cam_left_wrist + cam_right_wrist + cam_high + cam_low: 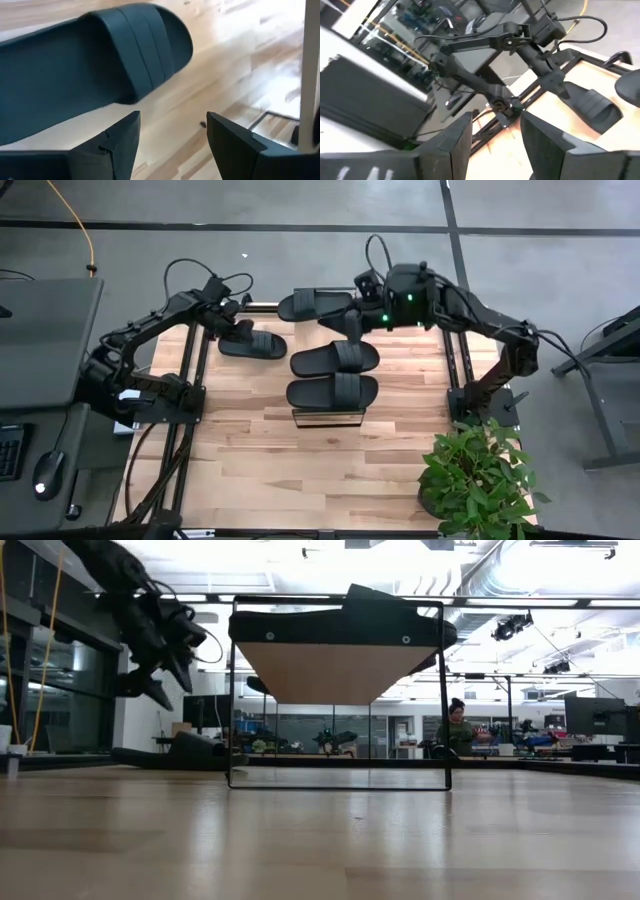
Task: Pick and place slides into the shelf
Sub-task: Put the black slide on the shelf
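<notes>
Four black slides show in the high view. Two lie side by side across the light wood top of the shelf. A third lies at its far end; whether it rests on the shelf I cannot tell. The fourth lies flat on the table left of the shelf. My left gripper hovers open over this slide, clear of it in the low view. My right gripper is open above the shelf's far part and holds nothing.
The wooden tabletop has black frame rails at its left and right. A potted plant stands at the near right corner. A desk with a keyboard and mouse sits beyond the left edge. A person sits far behind.
</notes>
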Tool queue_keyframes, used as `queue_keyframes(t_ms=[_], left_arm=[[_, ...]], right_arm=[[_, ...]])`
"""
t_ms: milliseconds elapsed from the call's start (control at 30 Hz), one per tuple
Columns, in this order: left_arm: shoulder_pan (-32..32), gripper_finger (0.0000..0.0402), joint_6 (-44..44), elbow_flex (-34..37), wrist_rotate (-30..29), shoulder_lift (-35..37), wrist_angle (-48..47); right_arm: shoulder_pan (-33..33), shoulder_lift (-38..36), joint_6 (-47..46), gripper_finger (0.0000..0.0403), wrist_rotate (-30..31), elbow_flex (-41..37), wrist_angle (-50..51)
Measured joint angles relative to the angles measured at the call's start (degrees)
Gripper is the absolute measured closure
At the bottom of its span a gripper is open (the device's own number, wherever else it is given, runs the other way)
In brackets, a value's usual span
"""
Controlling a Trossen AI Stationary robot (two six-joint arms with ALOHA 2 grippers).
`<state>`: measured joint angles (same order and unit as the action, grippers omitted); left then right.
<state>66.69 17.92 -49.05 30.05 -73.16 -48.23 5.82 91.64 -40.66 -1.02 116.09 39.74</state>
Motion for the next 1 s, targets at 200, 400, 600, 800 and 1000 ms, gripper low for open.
queue_keyframes(t_ms=[200,400,600,800,1000], left_arm=[[0.79,0.0190,5.90,3.75,2.13,0.10,9.11],[0.83,0.0190,9.39,4.67,-3.83,0.04,10.70],[0.75,0.0190,9.97,4.67,-4.26,-0.15,10.71],[0.79,0.0190,9.49,4.67,-5.18,-2.23,10.78],[0.79,0.0190,8.64,4.67,-3.12,-5.38,11.80]], right_arm=[[7.09,0.00,1.17,0.0244,-11.55,0.00,-2.06],[11.29,0.00,4.82,0.0244,-18.76,0.00,-2.09],[12.34,0.00,5.60,0.0244,-20.05,0.04,-1.74],[12.33,0.00,5.53,0.0244,-21.72,0.05,-1.76],[13.77,-0.02,4.69,0.0244,-21.44,0.07,-1.78]])
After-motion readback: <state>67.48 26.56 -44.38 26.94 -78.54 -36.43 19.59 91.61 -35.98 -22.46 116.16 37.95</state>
